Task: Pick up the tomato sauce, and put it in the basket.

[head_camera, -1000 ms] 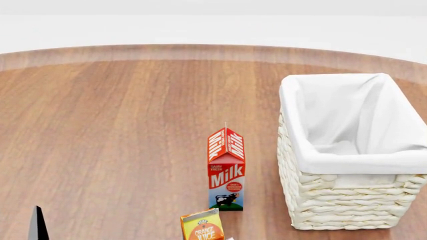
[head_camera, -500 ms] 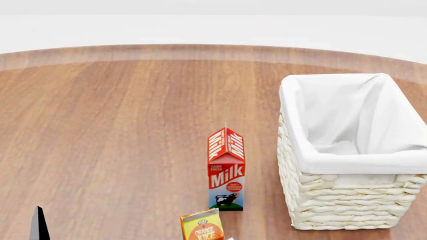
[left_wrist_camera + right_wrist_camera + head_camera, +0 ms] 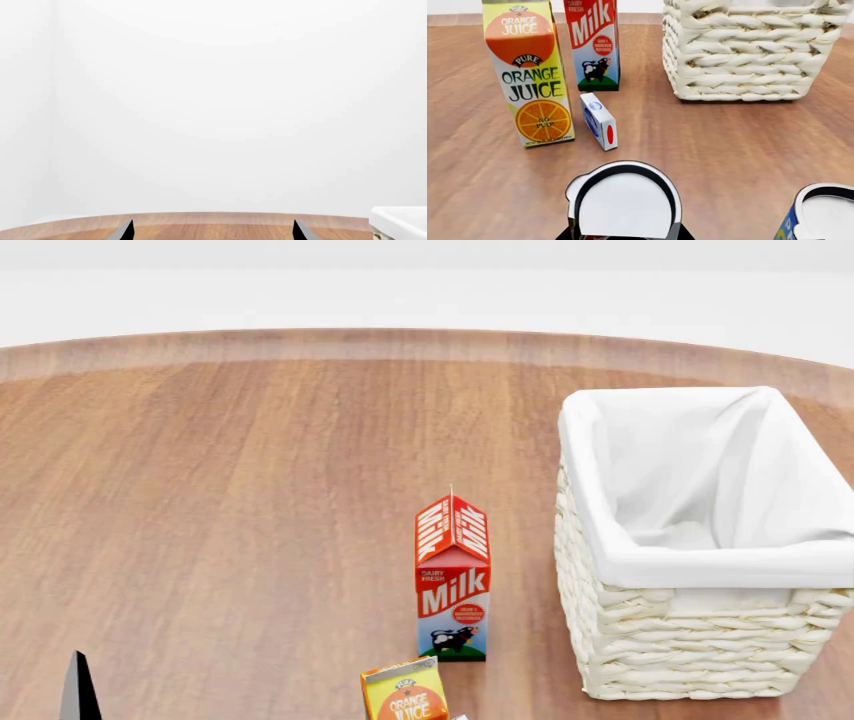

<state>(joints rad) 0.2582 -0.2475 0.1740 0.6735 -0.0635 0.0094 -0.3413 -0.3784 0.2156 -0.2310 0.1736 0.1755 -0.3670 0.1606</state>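
Observation:
In the right wrist view the tomato sauce is a tin with a silver top and a bit of red label showing low on its side. It stands right in front of the camera between the dark fingers of my right gripper, which press on both its sides. The cream wicker basket stands beyond it on the wood table, and in the head view it is at the right with its white lining. My left gripper is open and empty over the table. One of its fingertips shows at the head view's bottom left.
An orange juice carton, a milk carton and a small blue-and-white box stand between the can and the basket's left side. A blue-and-yellow can stands close beside the held can. The milk carton also shows in the head view.
Almost nothing differs. The left fingertip at the head view's bottom left has shifted very slightly.

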